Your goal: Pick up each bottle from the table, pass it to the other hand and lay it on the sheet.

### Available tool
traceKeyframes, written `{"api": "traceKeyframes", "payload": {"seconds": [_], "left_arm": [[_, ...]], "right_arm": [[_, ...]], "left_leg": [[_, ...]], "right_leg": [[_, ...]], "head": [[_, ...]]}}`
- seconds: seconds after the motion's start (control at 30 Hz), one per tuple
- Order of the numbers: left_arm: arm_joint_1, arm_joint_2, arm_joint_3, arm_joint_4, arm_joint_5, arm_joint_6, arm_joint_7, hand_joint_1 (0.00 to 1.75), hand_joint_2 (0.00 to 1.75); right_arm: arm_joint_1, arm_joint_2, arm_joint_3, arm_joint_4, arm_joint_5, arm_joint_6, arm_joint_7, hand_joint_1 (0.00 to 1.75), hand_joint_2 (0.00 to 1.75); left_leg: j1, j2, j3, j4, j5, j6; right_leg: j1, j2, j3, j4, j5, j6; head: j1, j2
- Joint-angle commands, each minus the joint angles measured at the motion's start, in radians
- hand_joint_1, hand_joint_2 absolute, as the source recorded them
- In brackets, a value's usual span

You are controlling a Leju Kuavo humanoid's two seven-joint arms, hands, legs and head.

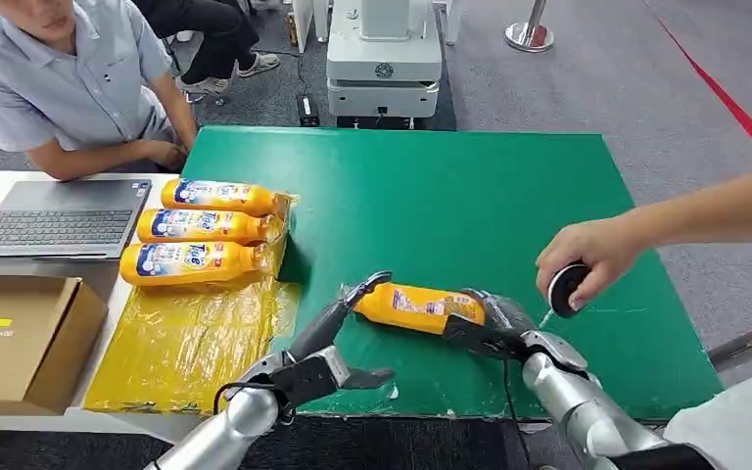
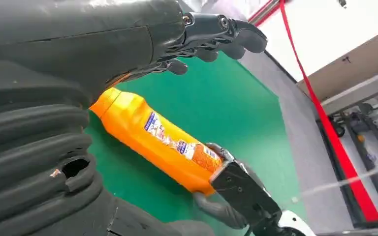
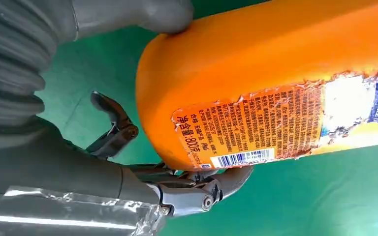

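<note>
My right hand [image 1: 485,328] gripped the base end of one orange plastic bottle [image 1: 418,306]; in the right wrist view the thick grey thumb [image 3: 142,14] pressed one side and darker fingers [image 3: 197,189] curled round the other. The bottle lay level over the green worktop [image 1: 470,206], cap end toward my left hand [image 1: 338,338]. Whether it rested on the worktop or hung just clear, I could not tell. Body smooth, rounded, flattened in section; printed label torn and scuffed at its edge.

My left hand was released, fingers spread, fingertips just at the cap end; contact could not be confirmed.

Three more orange bottles [image 1: 206,227] lay side by side on the crinkled yellow plastic sheet [image 1: 191,343], caps pointing toward the green surface. Total bottles counted: four.

A person's hand [image 1: 587,259] held a small round black object [image 1: 565,287] above the worktop's right part; its nature was unclear. One grey laptop [image 1: 59,217] and one cardboard box [image 1: 20,333], cut off by the frame, sat left of the sheet. A seated person [image 1: 69,78] leaned in behind the laptop.
</note>
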Motion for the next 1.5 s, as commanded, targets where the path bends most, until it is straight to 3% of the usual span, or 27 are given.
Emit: {"api": "traceKeyframes", "payload": {"seconds": [0.03,0.3,0.53,0.7,0.9,1.13,1.5], "left_arm": [[0.021,-0.031,0.053,-0.089,0.036,0.075,-0.081,0.00,1.75],[0.055,-0.046,0.084,-0.127,0.072,0.111,-0.118,0.00,1.75],[0.151,-0.084,0.122,-0.176,0.220,0.169,-0.171,0.00,1.75],[0.153,-0.086,0.122,-0.159,0.246,0.171,-0.171,0.00,1.75],[0.151,-0.119,0.146,-0.043,0.345,0.245,-0.199,0.00,1.75],[0.067,-0.148,0.119,0.198,0.520,0.077,-0.208,0.00,1.75],[0.074,-0.156,0.129,0.209,0.596,0.009,-0.189,0.00,1.75]], "right_arm": [[-0.025,0.028,-0.084,-0.028,-0.080,-0.037,-0.118,1.75,1.75],[-0.014,0.029,-0.100,-0.046,-0.104,-0.065,-0.169,1.75,1.75],[0.064,0.008,-0.246,-0.105,-0.289,-0.076,-0.280,1.75,1.75],[0.085,0.009,-0.254,-0.132,-0.309,-0.076,-0.282,1.75,1.75],[0.202,0.046,-0.237,-0.355,-0.501,-0.038,-0.282,1.75,1.75],[0.228,0.075,-0.102,-0.429,-0.594,-0.026,-0.282,1.75,1.75],[0.238,0.073,-0.089,-0.459,-0.629,-0.008,-0.282,1.75,1.75]], "left_leg": [[0.000,0.000,0.000,0.000,0.000,0.000],[0.000,0.000,0.000,0.000,0.000,0.000],[0.000,0.000,0.000,0.000,0.000,0.000],[0.000,0.000,0.000,0.000,0.000,0.000],[0.000,0.000,0.000,0.000,0.000,0.000],[0.000,0.000,0.000,0.000,0.000,0.000],[0.000,0.000,0.000,0.000,0.000,0.000]], "right_leg": [[0.000,0.000,0.000,0.000,0.000,0.000],[0.000,0.000,0.000,0.000,0.000,0.000],[0.000,0.000,0.000,0.000,0.000,0.000],[0.000,0.000,0.000,0.000,0.000,0.000],[0.000,0.000,0.000,0.000,0.000,0.000],[0.000,0.000,0.000,0.000,0.000,0.000],[0.000,0.000,0.000,0.000,0.000,0.000]], "head": [[0.000,0.000],[-0.001,0.000],[0.000,0.000],[0.002,0.000],[-0.001,0.000],[0.000,0.000],[0.001,0.000]]}}
